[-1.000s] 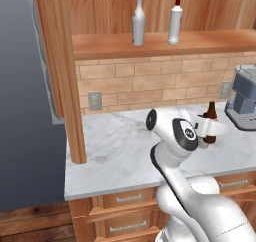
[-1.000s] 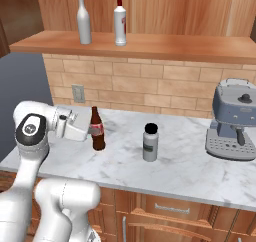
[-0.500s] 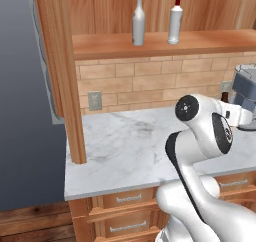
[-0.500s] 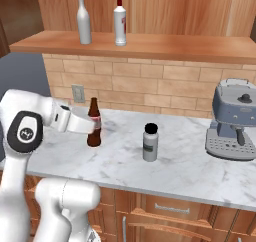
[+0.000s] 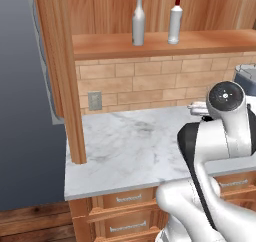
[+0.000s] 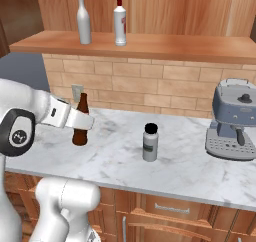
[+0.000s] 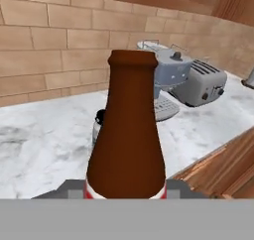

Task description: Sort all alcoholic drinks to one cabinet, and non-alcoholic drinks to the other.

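Note:
My gripper point(image 6: 82, 122) is shut on the small dark brown cola-like bottle point(image 6: 79, 136), gripping its red label band and holding it upright low over the marble counter point(image 6: 190, 156). In the hand view the bottle's brown neck point(image 7: 127, 130) rises right in front of the camera. On the open upper cabinet's shelf point(image 6: 165, 43) stand the silver-grey wine-shaped bottle point(image 6: 83, 20) and the white bottle with a red cap point(image 6: 119, 21). They also stand side by side in the left base view, silver bottle point(image 5: 138, 21) and white bottle point(image 5: 175, 20). My own arm hides the brown bottle there.
A short grey bottle with a black cap point(image 6: 150, 142) stands mid-counter, to the right of the held bottle. A blue-grey coffee machine point(image 6: 235, 121) sits at the right, with a toaster point(image 7: 203, 88) beyond it. The cabinet's open door point(image 5: 60, 76) hangs at the counter's left end.
The arm has swung, carrying the brown bottle a little up and to the left in the right base view. In the left base view my arm now covers the bottle.

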You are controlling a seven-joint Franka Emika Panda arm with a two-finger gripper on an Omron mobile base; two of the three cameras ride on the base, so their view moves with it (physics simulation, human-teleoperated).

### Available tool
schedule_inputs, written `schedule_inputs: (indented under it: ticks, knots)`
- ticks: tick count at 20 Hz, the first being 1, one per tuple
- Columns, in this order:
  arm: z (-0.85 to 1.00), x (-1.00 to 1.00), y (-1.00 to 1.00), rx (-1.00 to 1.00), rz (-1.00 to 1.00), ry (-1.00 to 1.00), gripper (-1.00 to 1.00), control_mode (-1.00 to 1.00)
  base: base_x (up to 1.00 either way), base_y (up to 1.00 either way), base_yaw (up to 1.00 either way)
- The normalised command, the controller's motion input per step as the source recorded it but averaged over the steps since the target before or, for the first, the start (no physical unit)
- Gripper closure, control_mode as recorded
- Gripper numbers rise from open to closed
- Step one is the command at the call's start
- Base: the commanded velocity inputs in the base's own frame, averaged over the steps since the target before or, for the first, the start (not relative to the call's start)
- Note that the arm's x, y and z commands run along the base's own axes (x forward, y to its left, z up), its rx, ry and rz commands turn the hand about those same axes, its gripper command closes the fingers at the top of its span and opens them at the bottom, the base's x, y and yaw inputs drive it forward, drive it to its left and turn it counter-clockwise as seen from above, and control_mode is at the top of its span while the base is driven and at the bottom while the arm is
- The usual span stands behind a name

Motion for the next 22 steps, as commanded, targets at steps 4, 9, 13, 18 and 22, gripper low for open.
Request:
schedule_inputs:
  ticks: [4,9,13,18,22]
  knots:
    - [0.07,-0.19,0.21,0.13,0.24,0.00,1.00,-1.00,0.00,0.00,0.00]
    - [0.04,-0.29,0.09,0.10,0.30,0.00,1.00,-1.00,0.00,0.00,0.00]
    - [0.00,-0.08,0.03,0.05,0.29,0.00,1.00,-1.00,0.00,0.00,0.00]
    - [0.00,-0.24,0.00,0.00,0.08,-0.06,1.00,-1.00,0.00,0.00,0.00]
    - [0.00,-0.12,0.00,0.00,0.00,-0.04,1.00,1.00,-0.69,0.00,0.00]
